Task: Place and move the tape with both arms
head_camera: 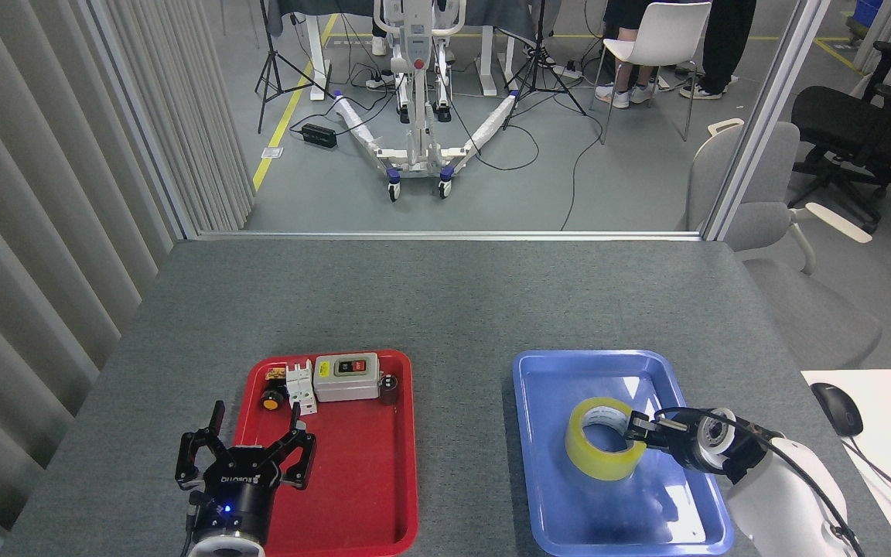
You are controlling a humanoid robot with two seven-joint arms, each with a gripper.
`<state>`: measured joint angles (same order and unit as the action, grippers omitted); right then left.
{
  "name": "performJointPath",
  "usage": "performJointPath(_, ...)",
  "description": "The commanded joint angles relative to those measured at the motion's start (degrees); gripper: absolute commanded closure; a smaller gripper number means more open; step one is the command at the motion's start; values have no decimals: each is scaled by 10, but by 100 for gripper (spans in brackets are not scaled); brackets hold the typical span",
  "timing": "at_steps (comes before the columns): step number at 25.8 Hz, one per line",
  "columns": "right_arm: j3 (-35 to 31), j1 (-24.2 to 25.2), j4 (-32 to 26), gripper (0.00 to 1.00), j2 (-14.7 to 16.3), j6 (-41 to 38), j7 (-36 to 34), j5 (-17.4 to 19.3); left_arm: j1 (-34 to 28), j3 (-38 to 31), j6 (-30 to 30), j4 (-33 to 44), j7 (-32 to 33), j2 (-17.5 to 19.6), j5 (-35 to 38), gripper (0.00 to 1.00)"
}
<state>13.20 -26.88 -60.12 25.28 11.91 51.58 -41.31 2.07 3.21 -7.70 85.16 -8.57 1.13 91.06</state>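
Note:
The yellow tape (pixel 591 456) is tilted over the middle of the blue tray (pixel 542 495), its white core showing on top. My right gripper (pixel 635 431) comes in from the right and is shut on the tape's right rim, one finger inside the roll. Over the left edge of the red tray (pixel 368 480), my left gripper (pixel 254 422) stands open with its black fingers spread upward and nothing between them; its blue light is on.
At the red tray's far end lie a grey switch box (pixel 346 377), a white breaker (pixel 300 387), a yellow button (pixel 269 400) and a small dark part (pixel 388 388). A white desk (pixel 890 410) with a mouse (pixel 836 408) adjoins at the right. Grey felt table (pixel 445 302) beyond the trays.

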Motion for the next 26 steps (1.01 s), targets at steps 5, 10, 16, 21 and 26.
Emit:
performJointPath(5, -6, -2, -18, 51, -6, -13, -19, -3, 1, 0, 2, -2, 6, 0, -1, 0)
performJointPath(10, -44, 12, -63, 20, -12, -46, -61, -60, -2, 0, 20, 1, 7, 0, -24, 0)
performJointPath(16, -247, 108, -156, 5, -76, -262, -190, -231, 0, 0, 31, -1, 7, 1, -44, 0)
performJointPath(21, -279, 177, -226, 5, -100, -286, -409, -384, -1, 0, 30, -1, 6, 1, -44, 0)
performJointPath(26, -246, 271, -324, 4, -96, -247, -502, -395, -8, -1, 30, -2, 2, 3, -44, 0)
